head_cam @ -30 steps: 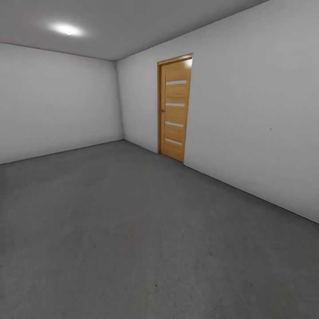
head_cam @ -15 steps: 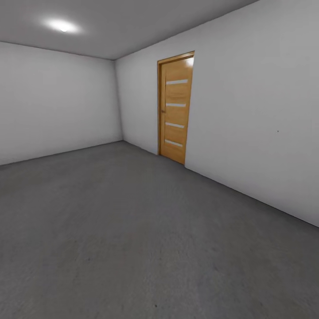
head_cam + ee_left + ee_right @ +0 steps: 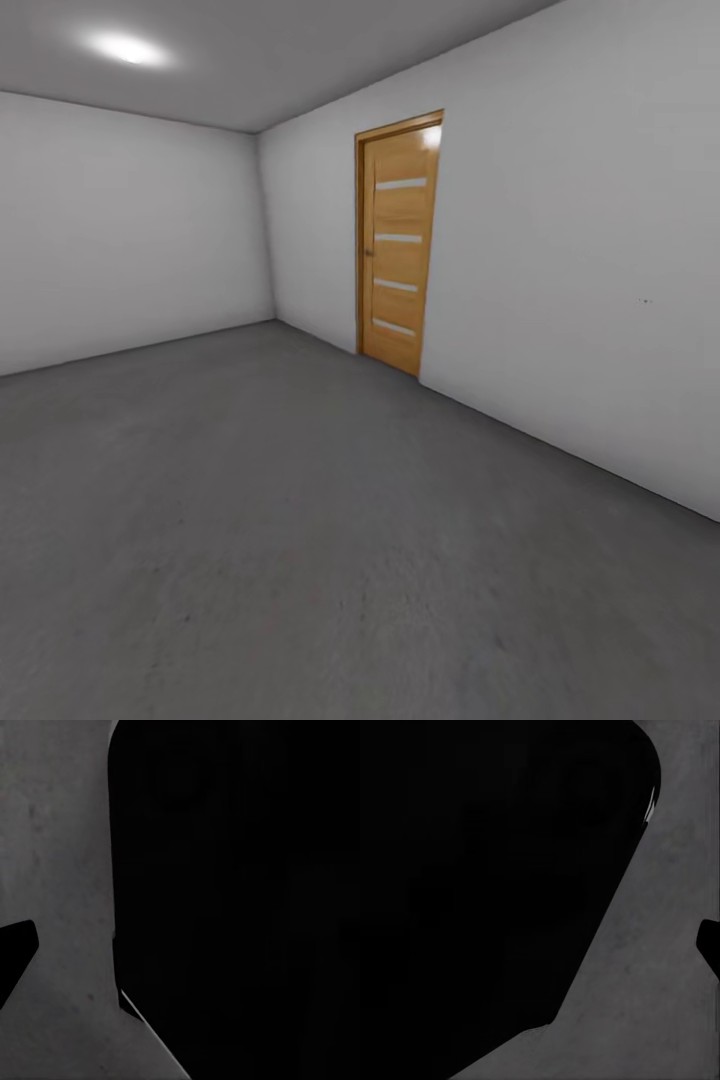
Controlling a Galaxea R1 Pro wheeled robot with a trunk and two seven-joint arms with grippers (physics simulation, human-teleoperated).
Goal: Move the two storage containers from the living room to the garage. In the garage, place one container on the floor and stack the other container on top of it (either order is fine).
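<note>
The head view looks across a bare room that reads as the garage: a dark grey, rough, speckled concrete floor (image 3: 300,520) runs from the foreground to two plain pale grey walls (image 3: 130,230) meeting in a far corner. A tall wooden plank door (image 3: 398,240) with four pale horizontal slits stands shut in the right-hand wall, inside a matching wooden frame. A round ceiling light (image 3: 125,47) glows at upper left.

The concrete visible here carries nothing, and the two orange-red storage containers are not in these pictures, so where they are cannot be told from here.

Each wrist view looks down on a strip of the same grey concrete beside a large black mass, probably part of the robot's own body or arm, though it is too dark to make out. A small dark wedge cuts in at the edge of each picture; it may be a fingertip, but that is unsure. Whether the left end effector and the right end effector stand apart, together or clamped on something cannot be told.

As a judgement of progress: no container rests on this stretch of floor and no stack is in sight. The robot appears to be in transit, with the placing and stacking not shown as done.
</note>
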